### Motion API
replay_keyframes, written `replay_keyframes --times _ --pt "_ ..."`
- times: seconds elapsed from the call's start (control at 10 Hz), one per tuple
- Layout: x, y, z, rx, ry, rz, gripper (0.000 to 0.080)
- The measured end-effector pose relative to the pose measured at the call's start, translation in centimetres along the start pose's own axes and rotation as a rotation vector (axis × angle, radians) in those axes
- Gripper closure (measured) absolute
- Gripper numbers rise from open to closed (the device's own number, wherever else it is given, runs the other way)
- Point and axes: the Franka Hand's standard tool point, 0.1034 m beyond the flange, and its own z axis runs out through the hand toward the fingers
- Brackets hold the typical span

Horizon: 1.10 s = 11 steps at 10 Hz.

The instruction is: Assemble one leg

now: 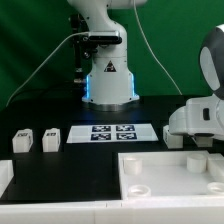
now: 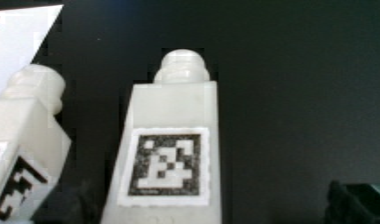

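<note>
Tagged leg (image 2: 169, 150) is seen closest on the worktop (image 2: 293, 90), second leg (image 2: 30, 110) just beside. Fingers are open.

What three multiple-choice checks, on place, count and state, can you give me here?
1. In the exterior view, the two small legs lie where from the marker board? A at that view's left; B at its right; C on it.
2. How many legs show in the wrist view? A one; B two; C four.
3. The middle leg in the wrist view is: A clamped between fingers; B lying free on the table; C slotted into a tray.
Key: 1 A, both sit beyond the board's left end; 2 B, two tagged blocks show; 3 B, nothing grips it.
</note>
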Motion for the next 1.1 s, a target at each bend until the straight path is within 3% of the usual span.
replay_keyframes --times 0.4,0.6,0.7,1.1 --pt "-0.03 0.27 0.42 0.000 -0.007 -0.005 0.0151" --pt "-0.03 0.28 0.42 0.000 -0.007 -0.005 0.0422" --pt "-0.03 0.28 0.42 0.000 -0.007 -0.005 0.0507" --pt "-0.03 0.28 0.43 0.000 -0.007 -0.005 0.0507"
